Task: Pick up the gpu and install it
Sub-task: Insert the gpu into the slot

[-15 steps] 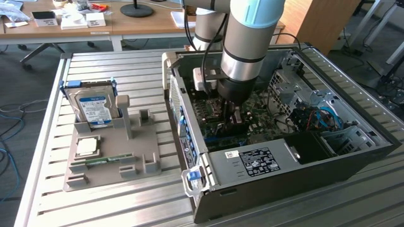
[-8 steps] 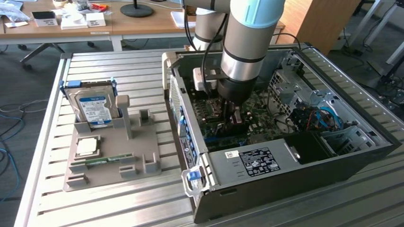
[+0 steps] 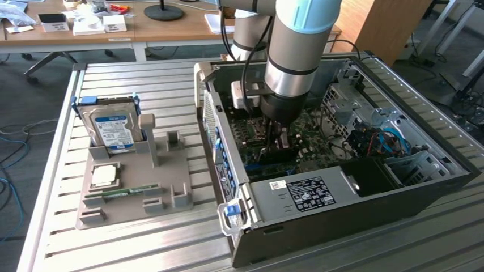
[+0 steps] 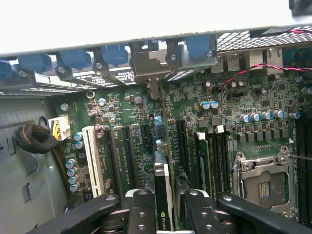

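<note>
My gripper (image 3: 277, 135) is down inside the open computer case (image 3: 423, 187), over the motherboard (image 3: 314, 141). It is shut on the gpu (image 3: 277, 152), a dark card held on edge and low against the board. In the wrist view the gpu (image 4: 163, 180) runs edge-on between the two black fingers (image 4: 141, 209) of the gripper (image 4: 168, 214), in line with a black expansion slot (image 4: 146, 136). Its silvery end bracket (image 4: 148, 66) sits against the case's rear wall, among the blue latches (image 4: 114, 53).
At the exterior view's left, a grey fixture tray (image 3: 162, 170) holds a blue-labelled hard drive (image 3: 113, 127), a processor (image 3: 104, 174) and a green memory stick (image 3: 121, 192). A power supply (image 3: 310, 195) fills the case's near corner. The board carries a white slot (image 4: 92, 156) and a processor socket (image 4: 261, 180).
</note>
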